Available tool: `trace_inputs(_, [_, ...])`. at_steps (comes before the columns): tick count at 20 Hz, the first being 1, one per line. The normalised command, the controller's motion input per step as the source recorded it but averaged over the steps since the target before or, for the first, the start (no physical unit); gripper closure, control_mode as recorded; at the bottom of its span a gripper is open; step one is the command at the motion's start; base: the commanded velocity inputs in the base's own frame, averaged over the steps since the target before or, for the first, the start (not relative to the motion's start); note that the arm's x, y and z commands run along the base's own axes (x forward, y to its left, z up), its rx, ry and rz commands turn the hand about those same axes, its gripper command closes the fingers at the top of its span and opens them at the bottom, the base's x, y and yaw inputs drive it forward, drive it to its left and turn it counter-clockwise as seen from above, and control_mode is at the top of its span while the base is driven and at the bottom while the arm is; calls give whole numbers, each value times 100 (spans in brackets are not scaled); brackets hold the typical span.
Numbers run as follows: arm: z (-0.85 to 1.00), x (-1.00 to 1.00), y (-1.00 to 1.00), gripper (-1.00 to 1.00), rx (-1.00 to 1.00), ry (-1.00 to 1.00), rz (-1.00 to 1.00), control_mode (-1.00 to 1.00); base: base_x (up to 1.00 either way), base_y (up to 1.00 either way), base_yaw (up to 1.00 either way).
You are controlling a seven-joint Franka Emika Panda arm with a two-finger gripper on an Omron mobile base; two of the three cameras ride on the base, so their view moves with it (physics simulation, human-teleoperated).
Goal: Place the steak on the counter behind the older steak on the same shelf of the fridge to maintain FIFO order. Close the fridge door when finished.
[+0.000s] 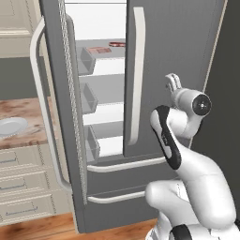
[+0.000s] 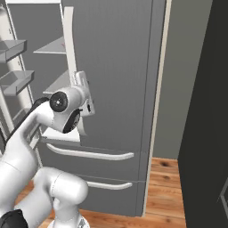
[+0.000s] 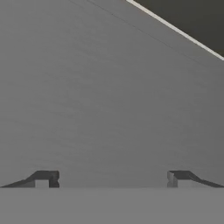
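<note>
You had one fridge (image 1: 187, 42) in front of you, with two doors: the left one (image 1: 58, 93) stood open, the right one (image 2: 116, 67) was shut. There were two long white door handles (image 1: 137, 75), one on each door, and two drawer fronts (image 2: 98, 178) below, each with its own handle. Three door bins (image 1: 86, 61) hung on the open door. On the top visible shelf (image 1: 110, 55) lay two pieces of meat: one pale pink-tan slab (image 1: 98, 50) and one dark red steak (image 1: 117, 44). One white plate (image 1: 11, 125) sat on the tabletop (image 1: 28, 110). Two dark fingers (image 3: 43, 178) showed in the hand view.
</note>
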Motion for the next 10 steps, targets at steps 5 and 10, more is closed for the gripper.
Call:
trace_inputs(5, [66,-100,-1,-100,-7,0,-3,-100,0,0,0])
trace_inputs(10, [78,-100,0,-100,-14,-5,-3,-100,0,0,0])
